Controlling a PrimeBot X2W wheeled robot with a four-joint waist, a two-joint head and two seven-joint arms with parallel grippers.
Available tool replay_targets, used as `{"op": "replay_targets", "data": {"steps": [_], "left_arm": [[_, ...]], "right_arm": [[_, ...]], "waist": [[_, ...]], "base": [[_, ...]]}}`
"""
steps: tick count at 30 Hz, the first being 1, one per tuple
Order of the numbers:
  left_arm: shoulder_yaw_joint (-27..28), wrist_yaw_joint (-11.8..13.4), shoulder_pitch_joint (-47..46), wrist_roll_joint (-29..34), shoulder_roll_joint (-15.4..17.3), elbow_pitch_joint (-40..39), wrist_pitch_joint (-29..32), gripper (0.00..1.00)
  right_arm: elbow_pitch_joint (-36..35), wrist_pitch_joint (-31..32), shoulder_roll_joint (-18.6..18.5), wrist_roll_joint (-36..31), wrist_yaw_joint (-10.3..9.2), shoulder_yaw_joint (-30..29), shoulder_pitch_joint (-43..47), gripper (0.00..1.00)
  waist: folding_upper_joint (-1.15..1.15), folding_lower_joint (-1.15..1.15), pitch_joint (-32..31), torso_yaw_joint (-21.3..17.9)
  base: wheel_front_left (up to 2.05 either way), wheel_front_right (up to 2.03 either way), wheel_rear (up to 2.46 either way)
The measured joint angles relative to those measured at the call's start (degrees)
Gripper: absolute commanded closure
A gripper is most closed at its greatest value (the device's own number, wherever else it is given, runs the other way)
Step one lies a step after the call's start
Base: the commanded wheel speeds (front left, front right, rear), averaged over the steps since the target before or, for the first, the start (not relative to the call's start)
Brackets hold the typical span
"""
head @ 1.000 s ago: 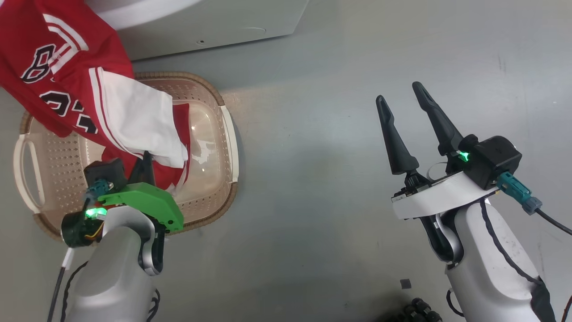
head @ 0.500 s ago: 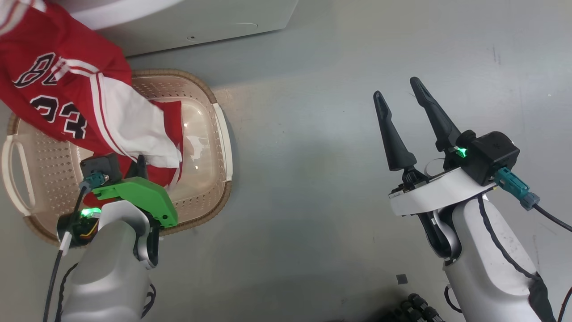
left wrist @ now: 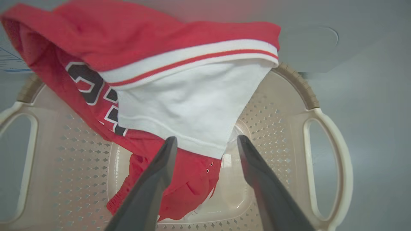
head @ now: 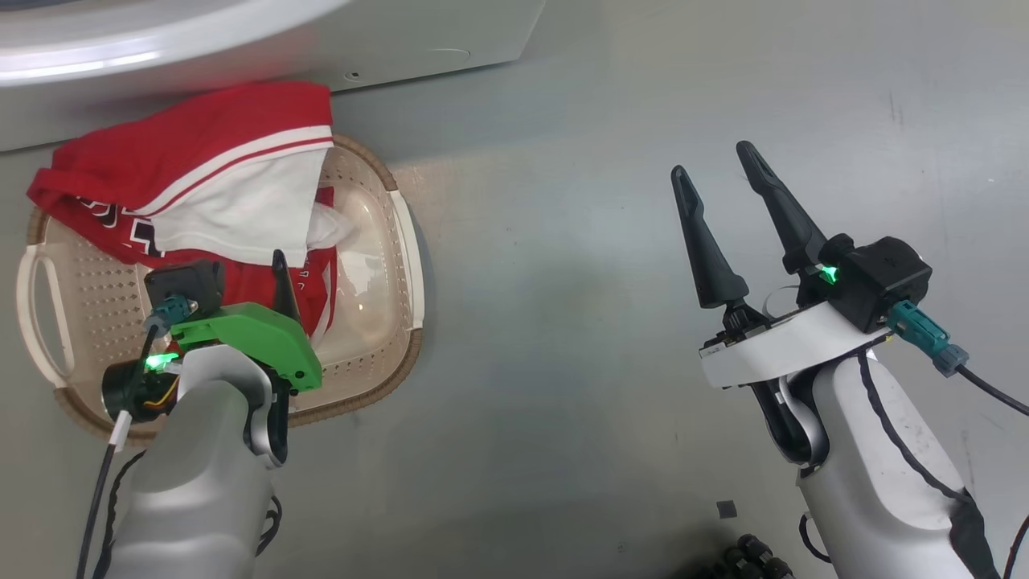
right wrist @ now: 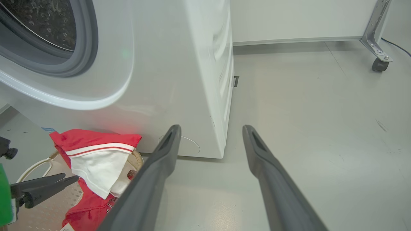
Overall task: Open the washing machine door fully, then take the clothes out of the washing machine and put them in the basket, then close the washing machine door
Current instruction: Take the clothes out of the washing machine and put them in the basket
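The clothes [head: 201,177] lie draped across the basket [head: 404,241], with the left gripper [left wrist: 207,138] spread apart just above them and the right gripper [head: 714,161] spread over the floor [head: 563,281].

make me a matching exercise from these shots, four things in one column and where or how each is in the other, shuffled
1 clothes
2 basket
3 left claw
4 right claw

a open, over bare floor
b on the floor by the washing machine
c open, over the basket
d in the basket, spilling over its rim

Pairs: 1-d, 2-b, 3-c, 4-a
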Motion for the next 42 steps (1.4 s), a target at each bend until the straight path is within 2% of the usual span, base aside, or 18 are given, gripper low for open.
{"op": "replay_targets", "data": {"steps": [16,17,18,27,42], "left_arm": [[-3.3,-2.1,0.4,1.5,-0.1,-3.5,-1.2,0.00],[-3.2,-2.1,0.6,1.6,-0.2,-4.7,-1.2,0.00],[-2.5,-2.0,0.8,2.2,-0.2,-9.1,-1.2,0.00],[0.1,-1.4,5.8,6.1,-0.3,-21.3,-1.3,0.00],[2.1,-0.9,13.2,12.1,-0.2,-32.0,-1.4,0.00]], "right_arm": [[1.0,0.0,-0.4,0.0,0.00,-2.2,0.5,0.00],[1.1,0.0,-0.5,0.0,0.00,-2.4,0.7,0.00],[1.1,0.0,-1.0,-0.1,0.00,-3.1,1.3,0.00],[1.7,0.0,-1.2,-0.6,0.00,-4.2,4.2,0.00],[1.9,0.0,-0.6,-0.8,0.00,-5.5,7.8,0.00]], "waist": [[0.00,0.00,-4.1,2.0],[0.00,0.00,-4.4,2.2],[0.00,0.00,-5.5,3.0],[0.00,0.00,-10.3,6.1],[0.00,0.00,-16.4,7.5]], "base": [[0.00,0.00,0.00],[0.00,0.00,0.00],[0.00,0.00,0.00],[0.00,0.00,0.00],[0.00,0.00,0.00]]}}
